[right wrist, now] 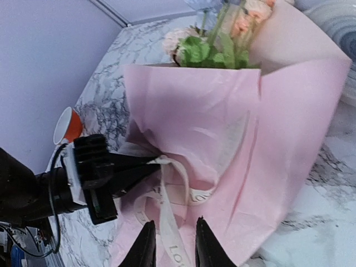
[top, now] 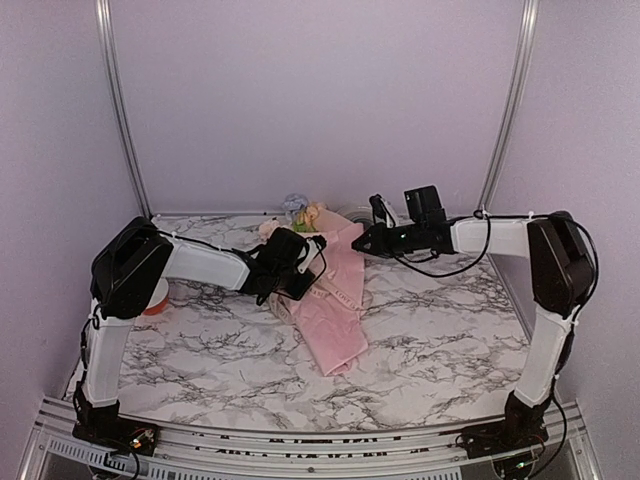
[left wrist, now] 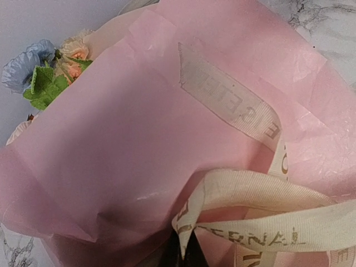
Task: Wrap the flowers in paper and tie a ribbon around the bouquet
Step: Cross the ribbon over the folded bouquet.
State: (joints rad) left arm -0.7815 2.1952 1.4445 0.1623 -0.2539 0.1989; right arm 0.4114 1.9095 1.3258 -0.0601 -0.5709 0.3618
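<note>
On the white marble-patterned table (top: pixel 440 340) the bouquet (top: pixel 335 320), a long soft-pink paper cone, lies mid-table, narrow tail toward 6 o'clock; from 9 o'clock the left gripper (right wrist: pixel 149 163), fingers pressed together, pinches the cream-white lettered ribbon (left wrist: pixel 267 233) at its waist; at 3 o'clock the right gripper (right wrist: pixel 174 225) has its fingers spread, a ribbon strand showing between them; at 12 o'clock peach and pale-blue artificial flowers (top: pixel 305 212) poke out, beside a round grey ringed plate (right wrist: pixel 336 22).

One paper-wrapped bouquet (top: pixel 335 300); one sheet of pink paper (left wrist: pixel 111 156); one cream ribbon (left wrist: pixel 267 222); one pale blue bloom (left wrist: pixel 22 67); one ringed plate (right wrist: pixel 339 22); one orange-and-white cup (right wrist: pixel 68 125); two arms, left arm (top: pixel 205 262) and right arm (top: pixel 495 235); one marbled counter (top: pixel 440 330).
</note>
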